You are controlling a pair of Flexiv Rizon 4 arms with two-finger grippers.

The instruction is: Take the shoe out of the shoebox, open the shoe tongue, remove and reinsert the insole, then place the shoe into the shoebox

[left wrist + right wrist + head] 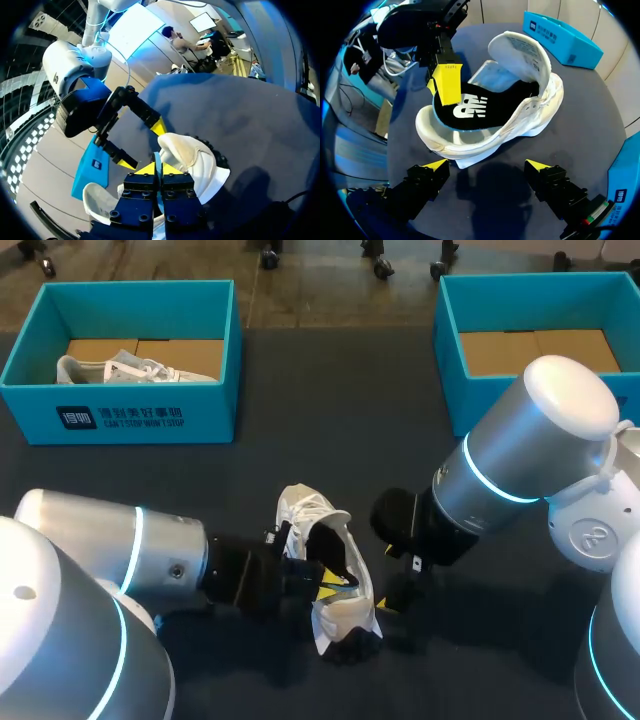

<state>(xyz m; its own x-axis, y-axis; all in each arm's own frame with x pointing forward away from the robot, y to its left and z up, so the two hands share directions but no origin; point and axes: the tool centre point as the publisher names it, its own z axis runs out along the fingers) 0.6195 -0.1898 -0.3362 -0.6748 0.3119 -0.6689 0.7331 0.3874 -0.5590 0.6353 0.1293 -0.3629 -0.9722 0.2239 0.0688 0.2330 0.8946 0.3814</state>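
Note:
A white shoe (345, 615) lies on the dark table (300, 455) between my two arms, its tongue (520, 50) folded back and open. The black insole (470, 107) with a white logo rests in the shoe's opening, its pale blue edge showing above the collar. My left gripper (328, 585) reaches into the shoe from the left. Its yellow tips (160, 169) are pressed together on the insole's thin edge. My right gripper (486, 165) stands wide open just beside the shoe (540, 110), holding nothing. The left gripper shows past the shoe (195, 160) from the right gripper (141, 144).
A teal shoebox (140, 415) stands at the back left with a second white shoe (120, 368) inside. Another teal shoebox (470, 390) stands at the back right, only its cardboard floor showing. Both arms crowd the near middle of the table.

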